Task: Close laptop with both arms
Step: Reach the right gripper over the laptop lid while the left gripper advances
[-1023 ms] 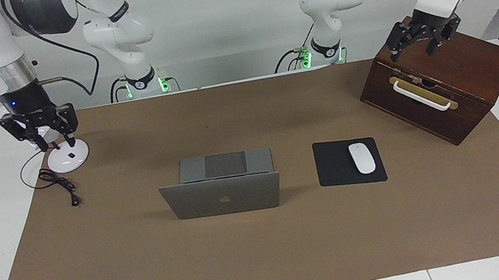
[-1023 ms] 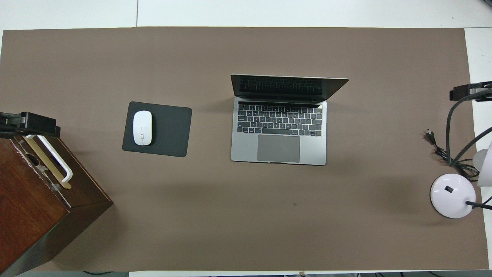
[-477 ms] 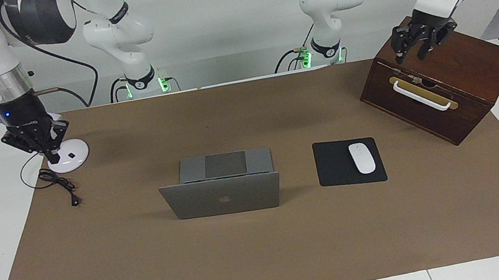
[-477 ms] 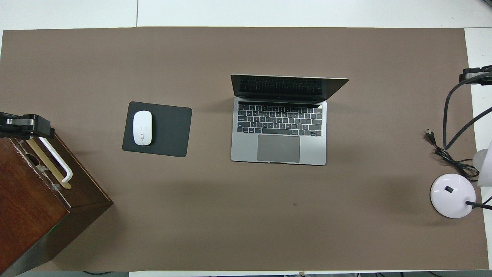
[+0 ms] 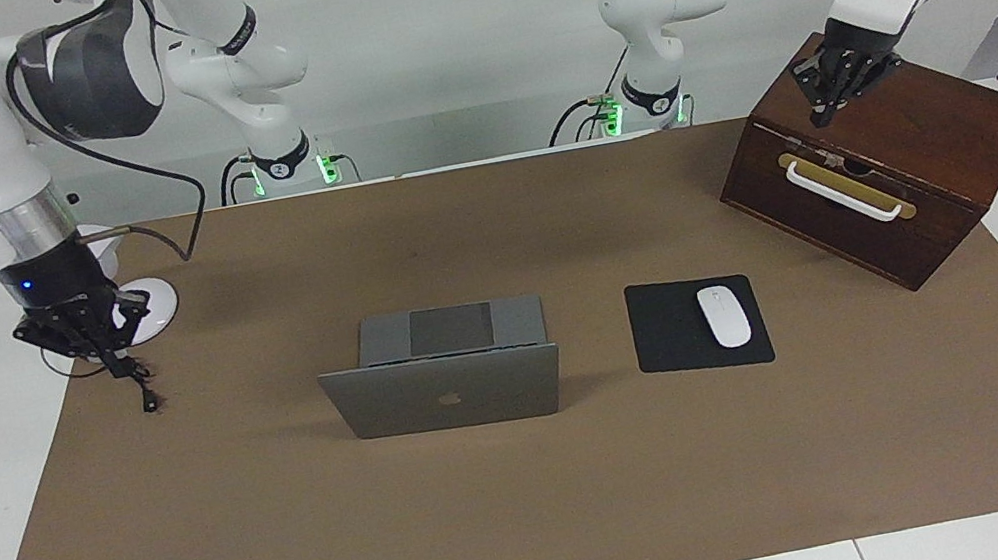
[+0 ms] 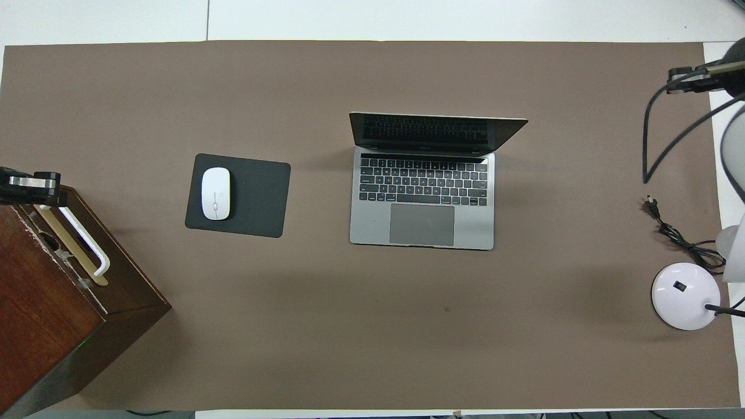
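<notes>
Both hands clenched empty: I see right hand (image 5: 110, 360) beyond the cable end, left hand (image 5: 825, 109) over the wooden box (image 5: 887, 174), laptop (image 5: 447, 390) open mid-counter between them, lid edge running arm-to-arm, right one nearer.

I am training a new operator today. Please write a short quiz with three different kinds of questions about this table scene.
1. True or false: the laptop lid is already closed.
2. What lies on the black mousepad? A) cable B) white mouse C) lamp base
3. Fill in: the left pincer is over the wooden ____.

Key
1. False: the lid stands open, and the right pincer, shut, is beyond the black cable, away from it.
2. B, the white mouse.
3. Box: the wooden box with a white handle.
</notes>
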Available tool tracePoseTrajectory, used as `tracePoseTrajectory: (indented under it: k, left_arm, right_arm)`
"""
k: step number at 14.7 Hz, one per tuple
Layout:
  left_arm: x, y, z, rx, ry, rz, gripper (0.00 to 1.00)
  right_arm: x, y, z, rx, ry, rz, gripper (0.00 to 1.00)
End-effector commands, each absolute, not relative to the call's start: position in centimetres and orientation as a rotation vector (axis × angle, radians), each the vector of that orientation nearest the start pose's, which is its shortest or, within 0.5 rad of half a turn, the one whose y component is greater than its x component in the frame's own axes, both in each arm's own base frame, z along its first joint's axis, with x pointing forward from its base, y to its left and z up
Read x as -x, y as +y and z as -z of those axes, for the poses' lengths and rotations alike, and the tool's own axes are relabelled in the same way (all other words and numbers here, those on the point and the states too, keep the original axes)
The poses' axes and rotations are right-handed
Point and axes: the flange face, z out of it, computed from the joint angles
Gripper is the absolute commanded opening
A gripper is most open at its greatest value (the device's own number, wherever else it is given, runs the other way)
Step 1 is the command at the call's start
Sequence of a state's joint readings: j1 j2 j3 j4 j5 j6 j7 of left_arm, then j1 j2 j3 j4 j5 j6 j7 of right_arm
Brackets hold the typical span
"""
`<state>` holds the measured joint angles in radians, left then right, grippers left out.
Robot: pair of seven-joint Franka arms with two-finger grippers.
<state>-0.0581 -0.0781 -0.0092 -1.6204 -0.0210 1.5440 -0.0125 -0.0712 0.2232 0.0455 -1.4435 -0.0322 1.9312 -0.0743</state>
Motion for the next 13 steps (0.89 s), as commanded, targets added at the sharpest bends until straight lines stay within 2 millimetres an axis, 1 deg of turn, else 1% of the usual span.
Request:
tracePoseTrajectory:
  k: [1, 2, 4, 5, 6, 7, 9, 10, 11, 13]
  left_arm:
    - [-52.5, -4.4, -64.3, 3.207, 0.088, 0.076, 0.00]
    - [-52.7, -4.5, -64.1, 3.215, 0.086, 0.098, 0.00]
    - [-53.1, -5.7, -63.8, 3.251, 0.100, 0.170, 0.00]
    - [-52.9, -6.0, -63.5, 3.267, 0.101, 0.204, 0.00]
    - [-52.8, -6.4, -62.7, 3.288, 0.097, 0.248, 0.00]
    - [-52.2, -7.4, -61.8, 3.311, 0.110, 0.299, 0.00]
    - [-50.9, -9.0, -59.3, 3.332, 0.106, 0.453, 0.00]
    - [-50.2, -10.1, -58.5, 3.341, 0.117, 0.520, 0.00]
    - [-49.7, -10.8, -57.7, 3.353, 0.120, 0.563, 0.00]
    - [-49.0, -12.6, -56.9, 3.351, 0.174, 0.612, 0.00]
  right_arm:
    - [-68.8, 1.9, -58.0, 3.176, -0.067, 0.405, 0.00]
    - [-69.5, 3.9, -57.7, 3.176, -0.068, 0.404, 0.00]
    - [-70.1, 8.2, -56.4, 3.189, -0.106, 0.390, 0.00]
    - [-70.1, 10.8, -56.0, 3.203, -0.098, 0.393, 0.00]
    - [-69.8, 13.1, -55.5, 3.215, -0.063, 0.382, 0.00]
    - [-69.4, 15.1, -55.4, 3.213, -0.026, 0.377, 0.00]
    - [-68.9, 17.0, -55.2, 3.206, 0.004, 0.372, 0.00]
    - [-68.6, 18.2, -55.2, 3.203, 0.006, 0.374, 0.00]
    - [-68.3, 19.3, -55.2, 3.199, 0.018, 0.377, 0.00]
    - [-67.9, 20.9, -55.3, 3.206, 0.046, 0.402, 0.00]
